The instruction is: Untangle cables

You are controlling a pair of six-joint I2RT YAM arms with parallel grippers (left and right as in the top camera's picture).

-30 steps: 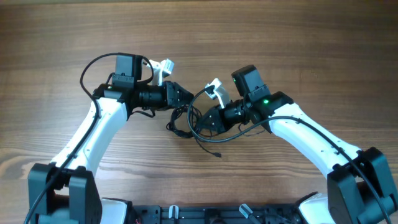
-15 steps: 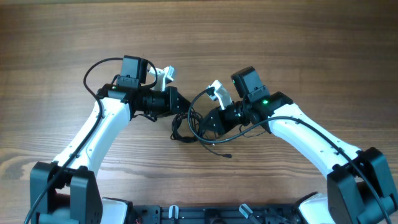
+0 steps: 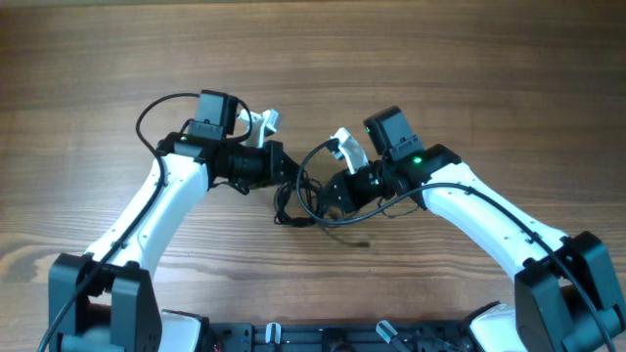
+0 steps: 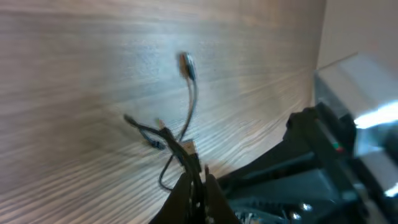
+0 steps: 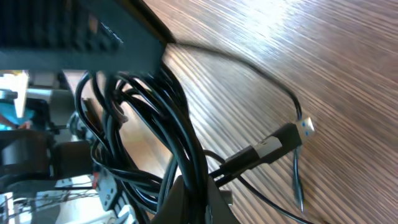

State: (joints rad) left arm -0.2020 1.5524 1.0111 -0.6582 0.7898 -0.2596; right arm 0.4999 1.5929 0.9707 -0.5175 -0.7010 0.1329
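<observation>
L jaws now closer in & tight on cables (image 3: 291, 203); R jaws likewise, opposite side.

Brown wood-grain table (image 3: 469, 59), pale glare across the grain

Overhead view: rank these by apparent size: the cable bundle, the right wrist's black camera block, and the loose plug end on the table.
1. cable bundle
2. camera block, a close call since it sits nearer the camera
3. loose plug end, clearly the smallest
</observation>
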